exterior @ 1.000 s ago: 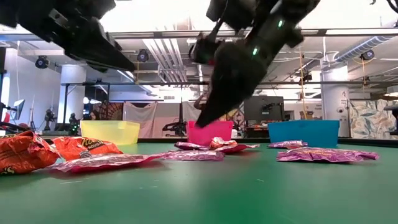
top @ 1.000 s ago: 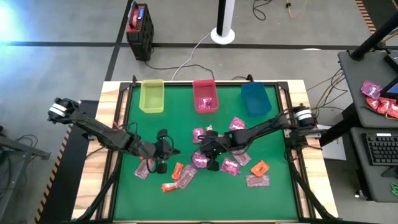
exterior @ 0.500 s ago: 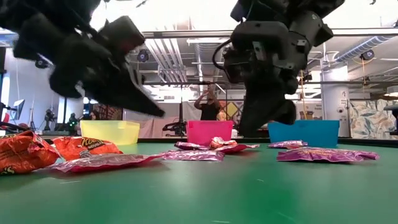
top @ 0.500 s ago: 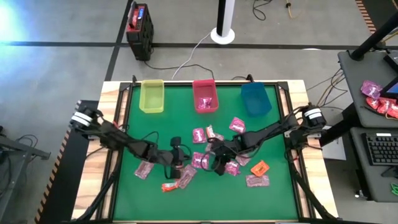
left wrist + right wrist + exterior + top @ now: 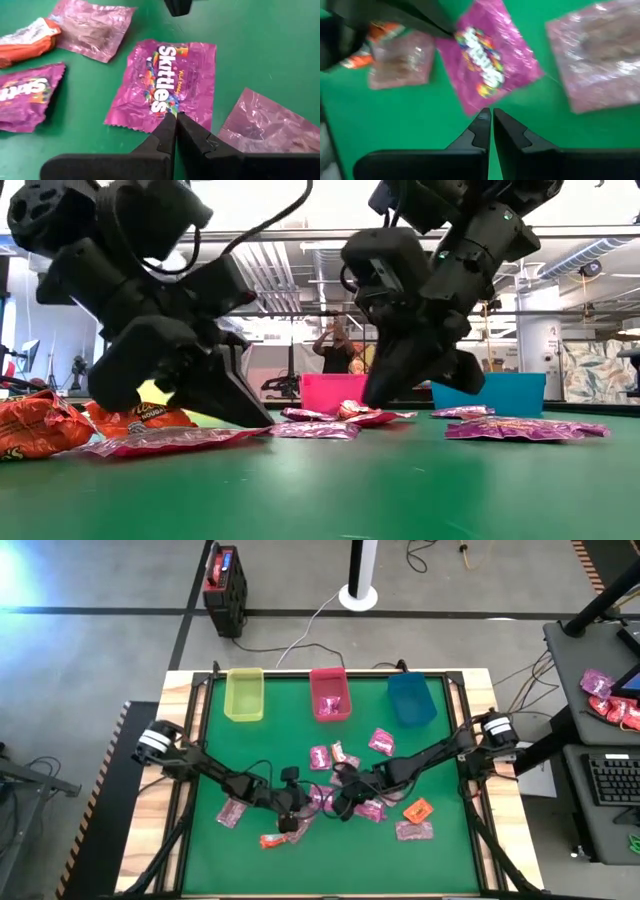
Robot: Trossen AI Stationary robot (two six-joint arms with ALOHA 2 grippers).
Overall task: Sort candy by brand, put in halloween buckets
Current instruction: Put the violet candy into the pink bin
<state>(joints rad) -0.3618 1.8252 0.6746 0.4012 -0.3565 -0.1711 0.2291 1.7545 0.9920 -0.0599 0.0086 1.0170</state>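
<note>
A magenta Skittles packet [image 5: 320,798] [image 5: 165,82] [image 5: 490,65] lies flat on the green mat between my two grippers. My left gripper [image 5: 292,808] [image 5: 175,116] is shut, its tips low over the packet's edge nearest it. My right gripper [image 5: 345,804] [image 5: 488,113] is shut too, its tips just off the packet's opposite edge. More pink and orange-red candy [image 5: 413,830] lies scattered around. The yellow-green bin [image 5: 244,695], pink-red bin [image 5: 330,693] and blue-teal bin [image 5: 411,698] stand along the far edge. My left gripper's shut fingertips [image 5: 170,120] lie on the Skittles packet near its edge [image 5: 165,111], slanting down from the table's left. The packet stays flat on the mat. My right gripper's tips stand at the packet's other edge [image 5: 479,106]; whether they touch it cannot be told.
Orange-red packets [image 5: 270,839] [image 5: 417,809] and pale pink ones [image 5: 232,811] [image 5: 381,740] lie around the grippers. The pink-red bin holds some candy. A black-and-red box [image 5: 225,585] stands on the floor beyond the table. A person [image 5: 340,350] shows far behind.
My left gripper has moved toward the table's right and come down to the mat by the Skittles packet. My right gripper has shifted a little toward the near edge and dropped lower over the same packet. The candy has not moved.
</note>
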